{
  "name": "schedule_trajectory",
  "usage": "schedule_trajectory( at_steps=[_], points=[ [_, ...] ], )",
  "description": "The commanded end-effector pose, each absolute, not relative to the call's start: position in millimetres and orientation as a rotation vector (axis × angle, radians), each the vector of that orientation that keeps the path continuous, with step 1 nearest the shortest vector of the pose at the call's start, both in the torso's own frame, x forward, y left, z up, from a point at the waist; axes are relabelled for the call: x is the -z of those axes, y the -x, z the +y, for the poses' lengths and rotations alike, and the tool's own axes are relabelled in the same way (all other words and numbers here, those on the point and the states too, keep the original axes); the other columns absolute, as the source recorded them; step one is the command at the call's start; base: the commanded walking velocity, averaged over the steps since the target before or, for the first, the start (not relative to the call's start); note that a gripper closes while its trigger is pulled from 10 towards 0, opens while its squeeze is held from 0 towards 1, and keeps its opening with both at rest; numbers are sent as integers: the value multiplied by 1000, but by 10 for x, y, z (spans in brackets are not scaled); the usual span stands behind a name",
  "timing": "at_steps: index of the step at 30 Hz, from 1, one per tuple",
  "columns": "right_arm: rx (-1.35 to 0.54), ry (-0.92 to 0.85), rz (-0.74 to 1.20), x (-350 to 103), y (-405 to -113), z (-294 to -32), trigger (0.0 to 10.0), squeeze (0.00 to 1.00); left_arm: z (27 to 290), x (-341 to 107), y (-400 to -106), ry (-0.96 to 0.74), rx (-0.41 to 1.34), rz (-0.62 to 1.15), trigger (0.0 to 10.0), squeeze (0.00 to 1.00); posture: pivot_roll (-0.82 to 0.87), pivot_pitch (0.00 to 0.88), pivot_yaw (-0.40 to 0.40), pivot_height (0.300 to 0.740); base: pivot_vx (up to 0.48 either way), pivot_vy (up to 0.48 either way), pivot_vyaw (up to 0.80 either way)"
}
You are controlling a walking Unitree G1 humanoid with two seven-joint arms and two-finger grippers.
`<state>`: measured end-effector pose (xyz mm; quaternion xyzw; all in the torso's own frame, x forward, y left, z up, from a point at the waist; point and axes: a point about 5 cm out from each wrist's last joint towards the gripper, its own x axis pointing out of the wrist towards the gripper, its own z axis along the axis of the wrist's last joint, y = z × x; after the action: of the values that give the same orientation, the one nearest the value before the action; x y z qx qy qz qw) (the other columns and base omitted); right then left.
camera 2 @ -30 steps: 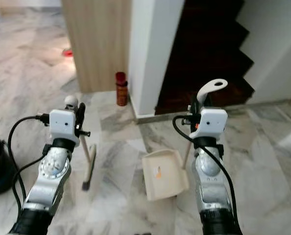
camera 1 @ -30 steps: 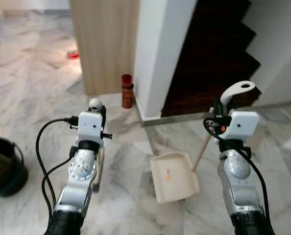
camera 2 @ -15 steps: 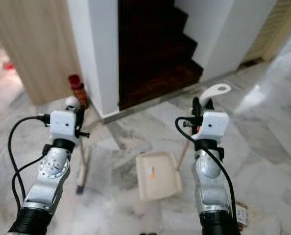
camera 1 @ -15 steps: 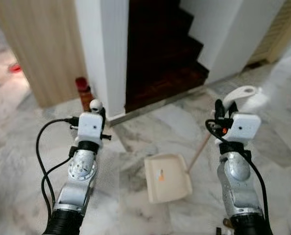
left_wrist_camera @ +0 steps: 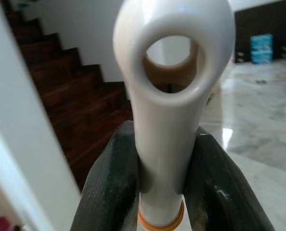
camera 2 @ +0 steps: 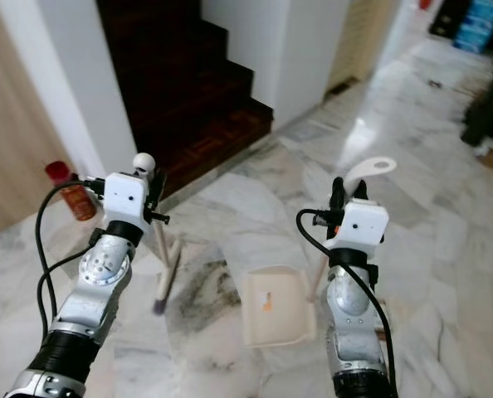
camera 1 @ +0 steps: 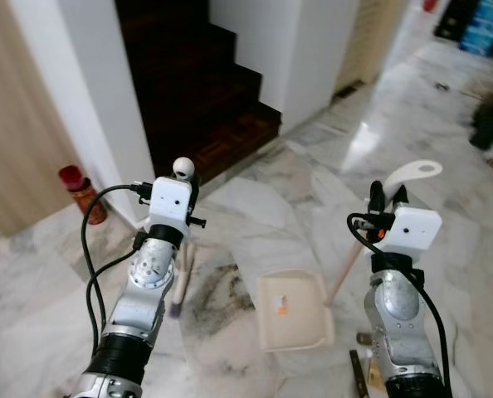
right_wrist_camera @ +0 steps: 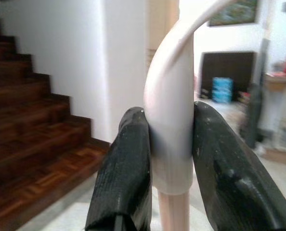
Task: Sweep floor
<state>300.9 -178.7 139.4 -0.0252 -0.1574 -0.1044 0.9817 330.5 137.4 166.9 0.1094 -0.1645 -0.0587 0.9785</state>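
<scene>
The left tool (left_wrist_camera: 162,192) is clamped on the white plastic handle of the pale-shafted broom (left_wrist_camera: 169,96), just under its hanging loop. That high grip keeps the shaft upright and the dark bristle head (camera 2: 159,307) down on the grey-veined marble floor (camera 1: 255,215). The right tool (right_wrist_camera: 169,168) is closed tight on the curved white handle of the cream plastic dustpan (camera 1: 294,311). This keeps the pan's tray flat on the floor, near the broom head on the robot's right. The dark wooden staircase (camera 1: 197,108) lies well beyond the broom. Small litter (camera 1: 358,365) lies just beside the dustpan, away from the broom, probably the next target.
</scene>
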Motion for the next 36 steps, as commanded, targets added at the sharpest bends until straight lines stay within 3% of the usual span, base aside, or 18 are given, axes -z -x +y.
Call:
schedule_trajectory(
  at_steps=[1,11,36],
  points=[
    [227,39,-385,-1534,-3021,-1807,10000,0,1351,-1755,-3329,-240,128,-375,10000,0,74,22,38,740,0,0,-800],
    [221,21,-391,-1558,-3056,-1721,10000,0,1328,-1806,-3386,-235,130,-391,10000,0,76,26,30,740,0,0,-800],
    [225,60,-391,-1653,-3059,-1862,10000,0,1318,-1683,-3250,-194,99,-379,10000,0,48,94,-48,740,0,0,-800]
  ],
)
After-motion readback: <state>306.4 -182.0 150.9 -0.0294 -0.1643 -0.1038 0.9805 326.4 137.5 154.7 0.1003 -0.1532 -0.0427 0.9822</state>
